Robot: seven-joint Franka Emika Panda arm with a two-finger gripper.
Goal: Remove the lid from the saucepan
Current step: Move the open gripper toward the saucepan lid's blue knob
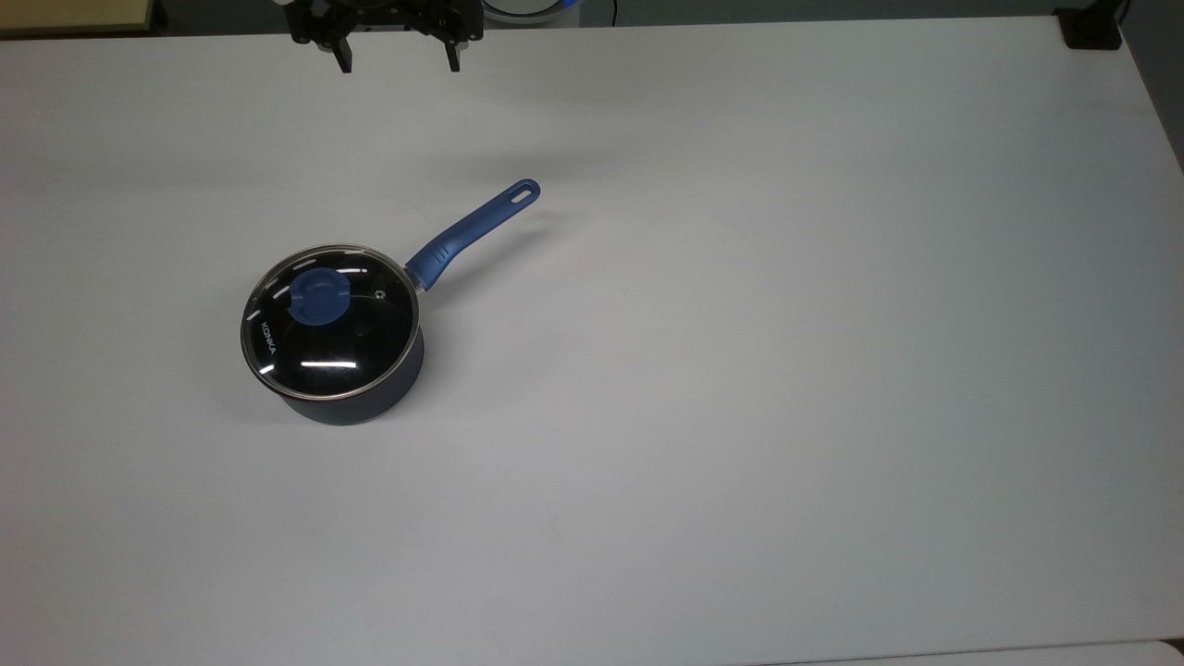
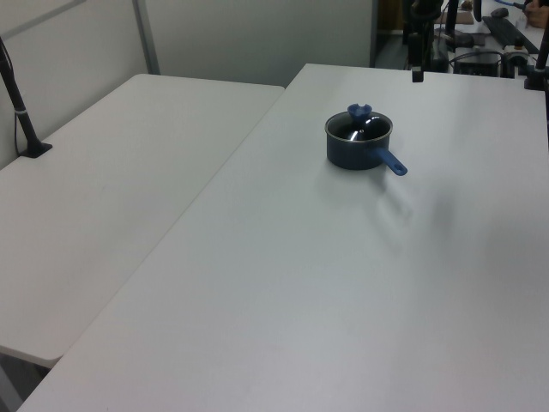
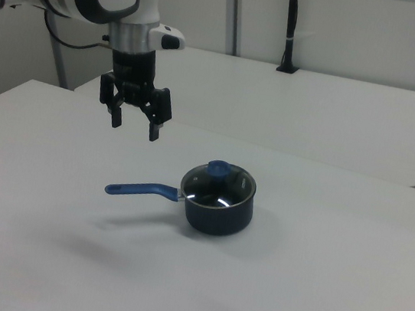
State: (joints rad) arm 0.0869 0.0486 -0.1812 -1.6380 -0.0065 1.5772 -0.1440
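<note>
Top view, fingers (image 1: 398, 57) spread, arm cropped

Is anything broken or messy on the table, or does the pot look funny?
Nothing stands out. The saucepan stands upright on the table, and the lid sits flat on its rim. No spills or damage show. The gripper hangs open above the table, apart from the pot.

A round clear glass lid (image 1: 330, 322) with a thin shiny steel rim and glossy highlights was seen on a dark navy saucepan (image 1: 356, 400) of smooth, semi-matt finish. A matt, smooth white tabletop (image 1: 740, 370) was noted.
</note>
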